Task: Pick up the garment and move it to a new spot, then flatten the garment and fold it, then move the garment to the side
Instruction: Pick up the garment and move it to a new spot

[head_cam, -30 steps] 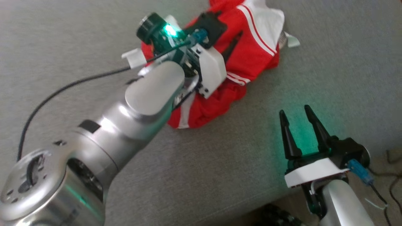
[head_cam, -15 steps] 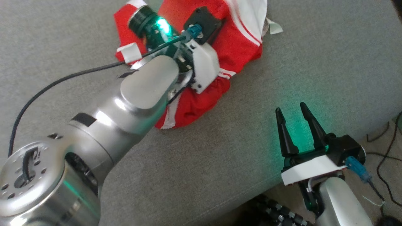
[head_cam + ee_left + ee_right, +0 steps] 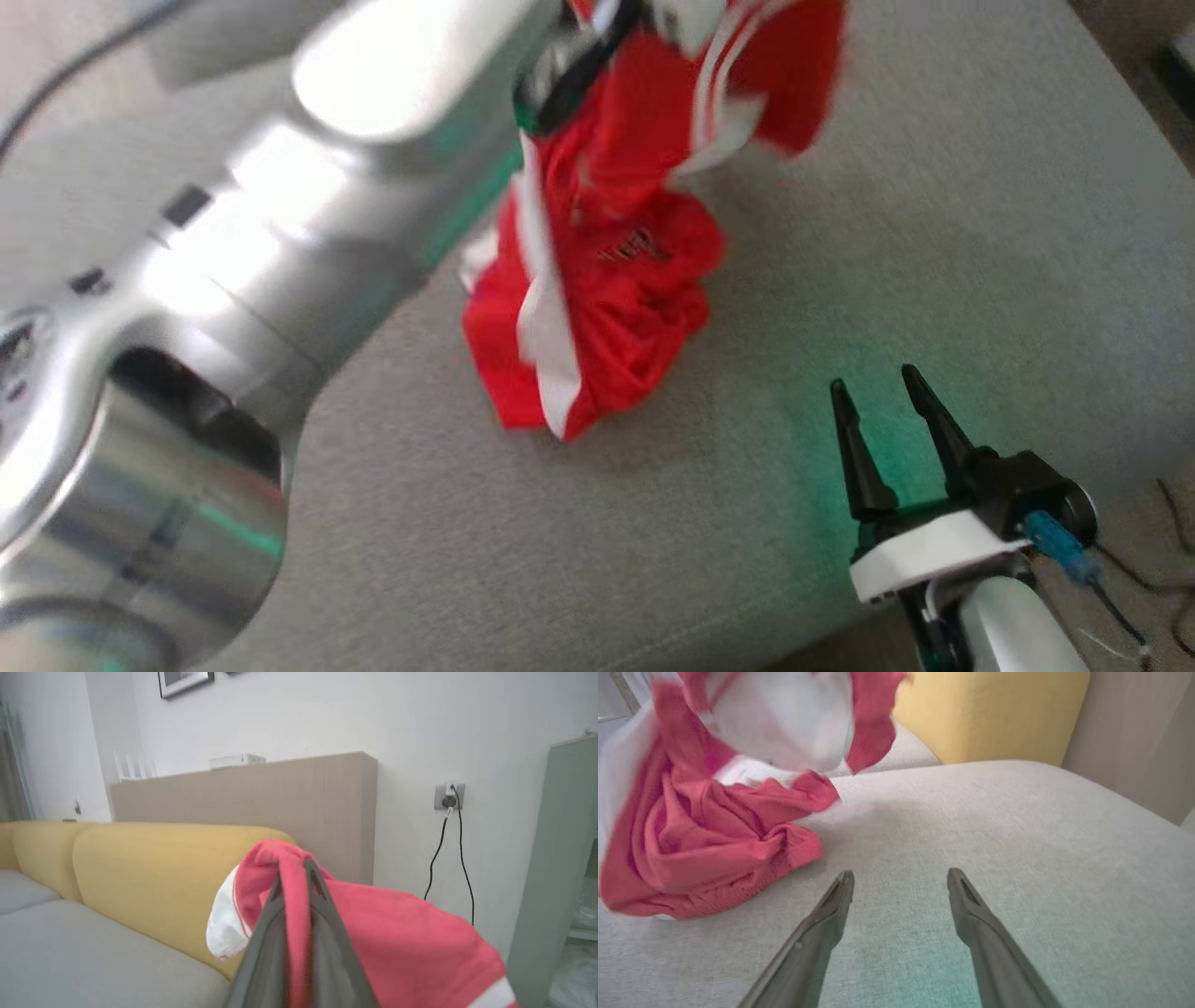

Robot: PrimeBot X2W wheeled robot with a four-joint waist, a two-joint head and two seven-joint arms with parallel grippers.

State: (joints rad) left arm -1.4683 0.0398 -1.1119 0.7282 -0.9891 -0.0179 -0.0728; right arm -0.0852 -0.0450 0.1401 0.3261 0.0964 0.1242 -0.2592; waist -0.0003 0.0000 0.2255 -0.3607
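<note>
The garment point(image 3: 607, 280), a red jersey with white stripes, hangs bunched from my raised left arm, its lower folds resting on the grey sofa seat point(image 3: 934, 215). In the left wrist view my left gripper point(image 3: 294, 877) is shut on a fold of the garment point(image 3: 397, 942), red cloth draped over both fingers. My right gripper point(image 3: 876, 385) stands open at the lower right, apart from the cloth. The right wrist view shows its two fingers spread point(image 3: 899, 879) over bare grey cushion, with the garment point(image 3: 705, 835) up and to their left.
The yellow backrest point(image 3: 154, 868) runs along the far side of the seat. The cushion's front edge point(image 3: 766, 644) lies near my right wrist, with cables on the floor point(image 3: 1167, 560) beyond it. A wall socket with a cord point(image 3: 448, 795) is behind the sofa.
My left gripper has closed on the garment and lifted it off the seat; the cloth now hangs in a bunch. The head view has shifted. My right gripper stays open.
</note>
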